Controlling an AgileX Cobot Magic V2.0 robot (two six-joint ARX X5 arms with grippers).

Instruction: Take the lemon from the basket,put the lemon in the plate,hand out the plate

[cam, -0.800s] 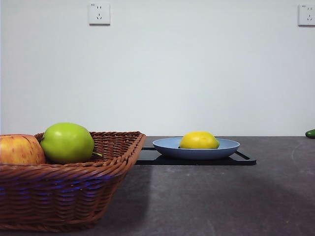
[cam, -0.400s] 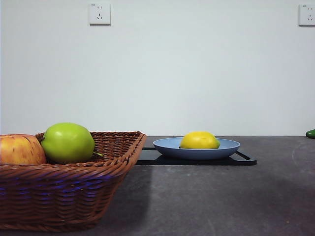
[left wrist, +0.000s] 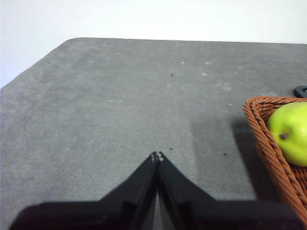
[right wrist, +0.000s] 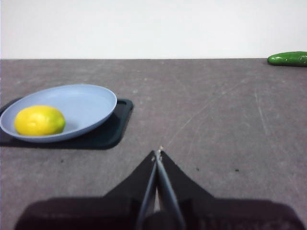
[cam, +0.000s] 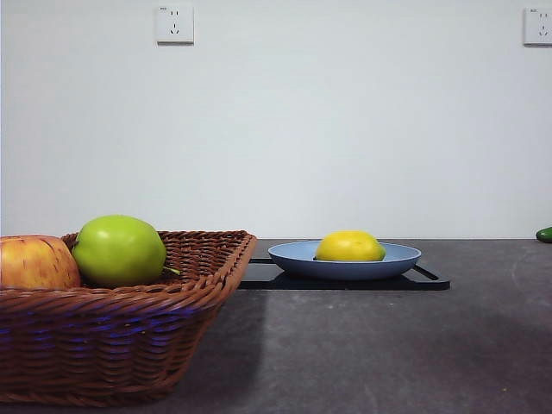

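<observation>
Nearest, the basket (cam: 121,319) holds 2 apples (cam: 118,250). Beyond it the lemon (cam: 349,247) lies in the plate (cam: 397,256), on a black tray (cam: 427,279) toward the table's far edge. The left gripper (left wrist: 157,156) and right gripper (right wrist: 158,154) rest closed and empty. Handing out probably requires a level rim grasp, keeping the lemon from rolling.

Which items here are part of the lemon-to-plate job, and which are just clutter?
Job:
- bright-yellow oval lemon, lying in the plate
- round blue plate, on the tray
- brown woven wicker basket

Lying about:
- round green apple, in the basket
- red-yellow apple, in the basket
- flat black tray
- green cucumber
</observation>
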